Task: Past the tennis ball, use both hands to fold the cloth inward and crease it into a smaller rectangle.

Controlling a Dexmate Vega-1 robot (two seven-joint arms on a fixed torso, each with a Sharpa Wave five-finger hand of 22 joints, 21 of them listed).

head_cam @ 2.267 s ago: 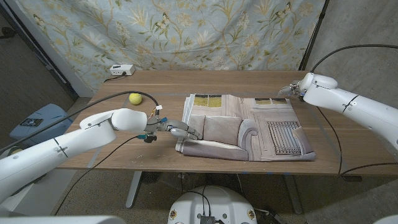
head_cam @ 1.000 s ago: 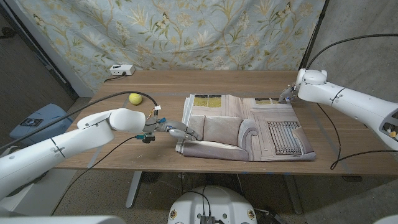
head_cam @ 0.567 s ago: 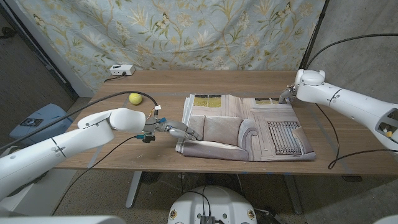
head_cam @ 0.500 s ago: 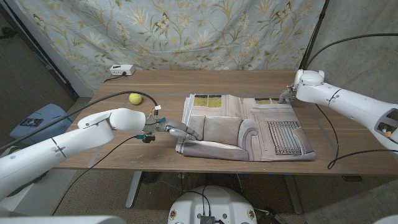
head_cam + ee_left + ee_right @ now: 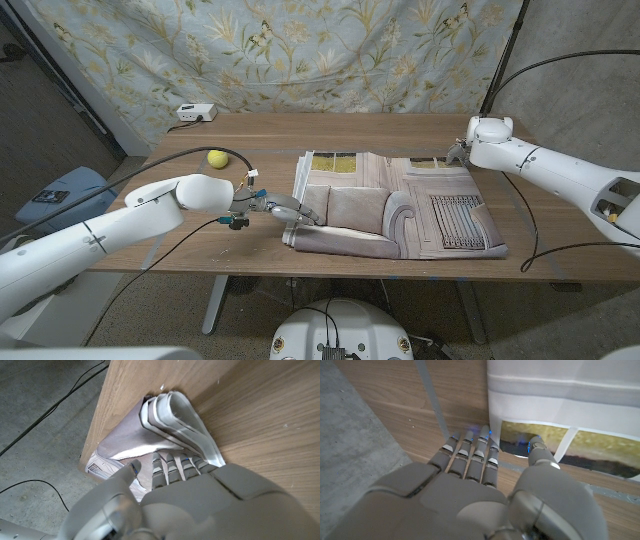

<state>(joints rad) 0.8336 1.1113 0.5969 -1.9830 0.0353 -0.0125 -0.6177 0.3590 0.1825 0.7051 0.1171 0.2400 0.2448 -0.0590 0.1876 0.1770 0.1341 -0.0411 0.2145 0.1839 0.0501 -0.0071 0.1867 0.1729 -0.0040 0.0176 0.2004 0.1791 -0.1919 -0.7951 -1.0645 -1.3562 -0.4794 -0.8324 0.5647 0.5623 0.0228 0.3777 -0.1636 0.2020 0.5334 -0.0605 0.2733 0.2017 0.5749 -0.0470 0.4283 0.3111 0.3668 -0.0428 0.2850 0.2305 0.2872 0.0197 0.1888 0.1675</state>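
Observation:
The cloth (image 5: 400,205), printed with a sofa and room scene, lies spread right of the table's middle, its near-left part folded in layers (image 5: 170,415). A yellow tennis ball (image 5: 216,157) sits to its left on the table. My left hand (image 5: 285,208) reaches the cloth's near-left corner with its fingers (image 5: 170,462) stretched onto the fabric and the thumb apart. My right hand (image 5: 462,152) is at the cloth's far-right corner. Its fingertips (image 5: 470,437) sit on the wood at the white hem of the cloth (image 5: 560,390), and the thumb lies over the printed part. Neither hand grips anything.
A white power box (image 5: 195,113) sits at the far left of the wooden table (image 5: 270,135). A floral curtain hangs behind. A pale tape line (image 5: 427,390) runs on the wood by my right hand. A blue seat (image 5: 60,195) stands left of the table.
My right arm has swung in toward the cloth's far-right corner, bringing the hand closer to the hem. The left hand, cloth and ball have stayed put.

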